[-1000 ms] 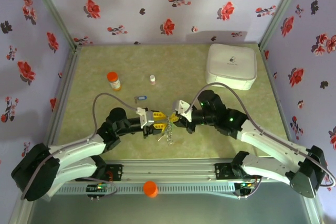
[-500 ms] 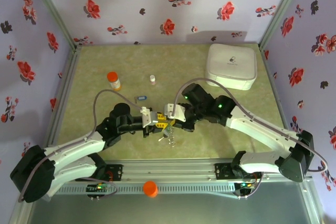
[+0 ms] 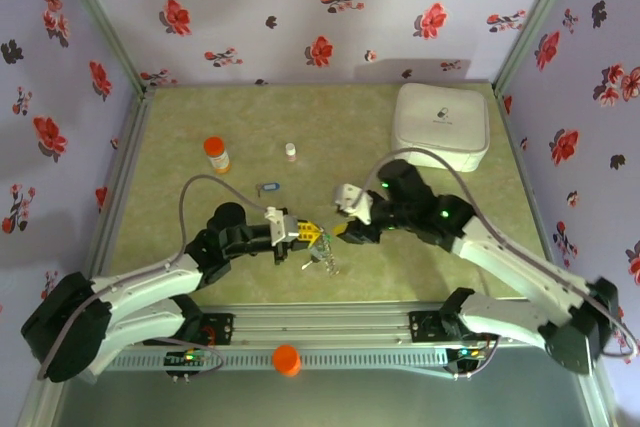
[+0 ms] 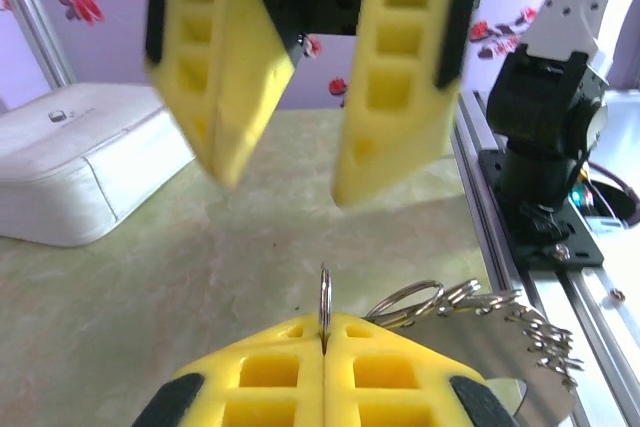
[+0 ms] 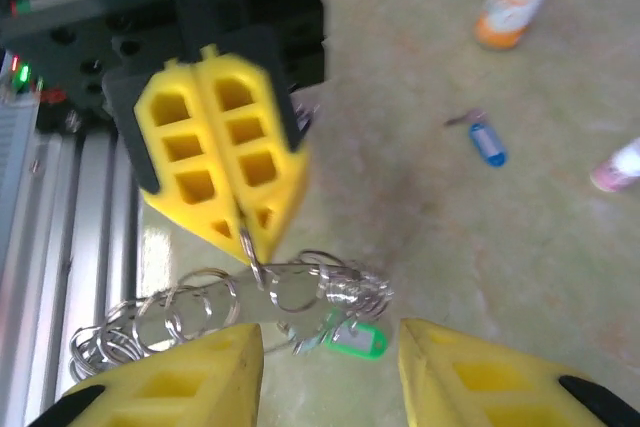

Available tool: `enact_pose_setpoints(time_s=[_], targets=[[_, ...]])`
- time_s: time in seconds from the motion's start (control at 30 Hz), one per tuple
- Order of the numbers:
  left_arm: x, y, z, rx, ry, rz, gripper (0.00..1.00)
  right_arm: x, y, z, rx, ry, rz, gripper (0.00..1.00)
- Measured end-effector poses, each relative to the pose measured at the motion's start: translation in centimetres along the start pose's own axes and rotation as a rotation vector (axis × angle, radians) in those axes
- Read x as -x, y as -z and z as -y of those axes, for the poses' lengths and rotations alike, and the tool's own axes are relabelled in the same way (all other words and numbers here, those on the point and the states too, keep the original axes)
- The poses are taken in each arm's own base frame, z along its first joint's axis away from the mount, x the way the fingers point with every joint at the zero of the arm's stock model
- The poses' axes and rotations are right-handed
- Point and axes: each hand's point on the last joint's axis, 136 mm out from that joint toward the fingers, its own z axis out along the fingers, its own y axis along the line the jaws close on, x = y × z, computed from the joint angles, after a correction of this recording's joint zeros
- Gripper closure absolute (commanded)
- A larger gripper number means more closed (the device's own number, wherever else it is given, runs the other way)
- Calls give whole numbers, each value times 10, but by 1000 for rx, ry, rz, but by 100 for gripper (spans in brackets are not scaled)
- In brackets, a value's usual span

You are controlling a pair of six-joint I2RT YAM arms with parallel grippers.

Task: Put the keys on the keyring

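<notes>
Well, toward 11 o'clock from the arms' meeting point in the top view, the blue key [image 3: 267,187] is lying alone on the table [image 3: 330,127], well apart from the ring. The left gripper [image 5: 243,230] is clamping fully closed on the keyring [image 5: 285,287], catching only a sliver of one thin loop at its fingertips, so any tug is likely risking a twist or a slip. In the right wrist view the keyring's long axis is running 9 to 3 o'clock, its chain tail trailing toward 8 o'clock and the green key [image 5: 355,340] sitting at the 4 o'clock end, though I cannot tell whether it is threaded. The right gripper [image 4: 285,179] is hovering spread wide, holding nothing, at 3 o'clock of the bundle; closing there, it is probably going to snag the floppy loops
</notes>
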Motion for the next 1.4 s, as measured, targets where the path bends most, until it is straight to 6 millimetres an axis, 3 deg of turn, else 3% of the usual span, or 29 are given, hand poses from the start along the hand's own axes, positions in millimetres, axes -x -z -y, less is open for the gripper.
enact_pose_setpoints(time_s=[0.13,0.47,0.77,0.93,0.97,1.03,1.07,1.4], targets=[[-9,0,0,11,49,28,100,-5,-3,-12,27,-49,128,63],[9,2,-2,20,48,125,100,0,-22,-7,46,-128,262,71],[10,2,-2,21,48,130,100,5,-32,-10,98,-128,285,78],[8,2,-4,34,52,125,100,5,-33,-14,128,-126,286,100],[8,2,-5,39,53,125,93,6,-33,-14,132,-128,285,100],[8,2,-6,44,48,125,67,6,-33,-14,134,-129,281,100],[8,2,-8,54,45,126,62,6,-33,-14,135,-128,274,100],[12,8,-11,86,-37,0,67,18,-19,-14,79,56,35,100]])
